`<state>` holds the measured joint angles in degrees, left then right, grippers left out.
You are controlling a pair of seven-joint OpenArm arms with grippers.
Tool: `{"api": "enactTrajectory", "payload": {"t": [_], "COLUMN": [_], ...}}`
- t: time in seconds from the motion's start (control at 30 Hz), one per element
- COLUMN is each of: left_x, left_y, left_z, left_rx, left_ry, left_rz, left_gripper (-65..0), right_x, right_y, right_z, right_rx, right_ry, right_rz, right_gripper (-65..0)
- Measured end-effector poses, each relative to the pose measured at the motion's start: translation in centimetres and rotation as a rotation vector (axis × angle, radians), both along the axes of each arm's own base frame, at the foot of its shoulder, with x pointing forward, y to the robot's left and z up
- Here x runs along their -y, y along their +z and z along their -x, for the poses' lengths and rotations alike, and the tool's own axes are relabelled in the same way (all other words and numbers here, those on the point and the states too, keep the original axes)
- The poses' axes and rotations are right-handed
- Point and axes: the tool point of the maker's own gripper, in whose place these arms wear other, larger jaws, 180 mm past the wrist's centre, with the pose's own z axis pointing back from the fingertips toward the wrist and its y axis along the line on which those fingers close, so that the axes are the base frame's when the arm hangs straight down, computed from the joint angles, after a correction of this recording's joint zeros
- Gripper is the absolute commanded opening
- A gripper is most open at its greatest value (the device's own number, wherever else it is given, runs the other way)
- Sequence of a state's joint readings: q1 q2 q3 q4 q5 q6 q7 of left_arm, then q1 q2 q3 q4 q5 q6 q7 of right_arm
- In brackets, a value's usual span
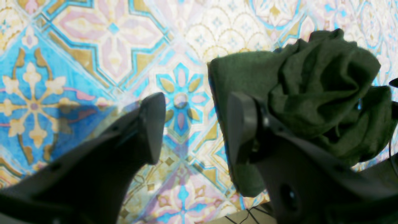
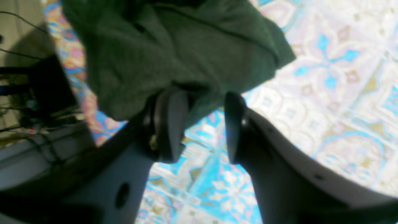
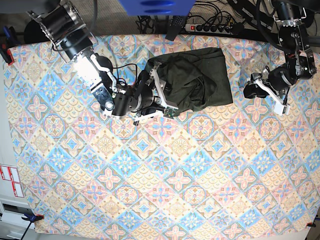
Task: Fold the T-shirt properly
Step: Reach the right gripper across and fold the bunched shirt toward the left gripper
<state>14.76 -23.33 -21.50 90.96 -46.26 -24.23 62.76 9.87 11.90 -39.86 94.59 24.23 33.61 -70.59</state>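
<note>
Table cover [image 3: 150, 170]: patterned cloth in blue, pink and tan tiles, spread flat over the whole work surface.
Right arm [image 3: 85, 55]: comes in from the far left corner and reaches right toward the middle of the table.
Right gripper [image 3: 161, 96]: at the left edge of the garment, jaws parted; in the right wrist view [image 2: 202, 127] the 2 fingers stand apart with patterned cloth showing between them, and one finger [image 2: 171, 124] is above the lower edge of the fabric. Nothing is pinched between them.
T-shirt [image 3: 197, 85]: dark olive-green, lying on the far middle of the table as a bunched, roughly square bundle, crumpled at its left and centre, smoother along its right side. In the right wrist view [image 2: 174, 53] it fills the upper part.
Left gripper [image 3: 267, 92]: well apart from the garment, to its right; in the left wrist view [image 1: 196, 127] the jaws gape wide and hold nothing, with the crumpled shirt [image 1: 311, 87] beyond one finger.
Left arm [image 3: 295, 45]: drops in from the far right corner.
Cables [image 3: 215, 22]: dark leads and a power strip along the far edge.
</note>
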Motion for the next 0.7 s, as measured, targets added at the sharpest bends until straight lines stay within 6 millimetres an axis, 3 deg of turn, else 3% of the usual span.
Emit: {"api": "enactTrajectory", "payload": {"t": [0.13, 0.3, 0.4, 0.47, 0.57, 0.7], "left_x": [0.0, 0.0, 0.0, 0.0, 0.0, 0.0], "left_y": [0.0, 0.0, 0.0, 0.0, 0.1, 0.2], "left_z": [0.0, 0.0, 0.0, 0.0, -0.2, -0.3], "left_rx": [-0.001, 0.0, -0.001, 0.0, 0.005, 0.007], "left_ry": [-0.001, 0.0, -0.001, 0.0, 0.0, -0.001], "left_rz": [0.0, 0.0, 0.0, 0.0, 0.001, -0.001], "left_gripper": [-33.3, -33.3, -33.3, -33.3, -33.3, -33.3], "right_x": [0.0, -2.9, -3.9, -4.3, -6.2, -7.5], "right_y": [-0.3, -1.3, -1.7, -1.4, 0.6, 0.4], "right_z": [0.5, 4.4, 6.5, 6.1, 3.9, 6.5], "right_rx": [-0.001, -0.03, -0.048, -0.034, 0.058, 0.08], "right_ry": [0.025, 0.186, 0.263, 0.283, 0.342, 0.54], "right_rz": [0.021, 0.033, 0.035, 0.047, 0.033, 0.046], "right_gripper": [-42.5, -48.9, -49.2, -49.2, -49.2, -49.7]}}
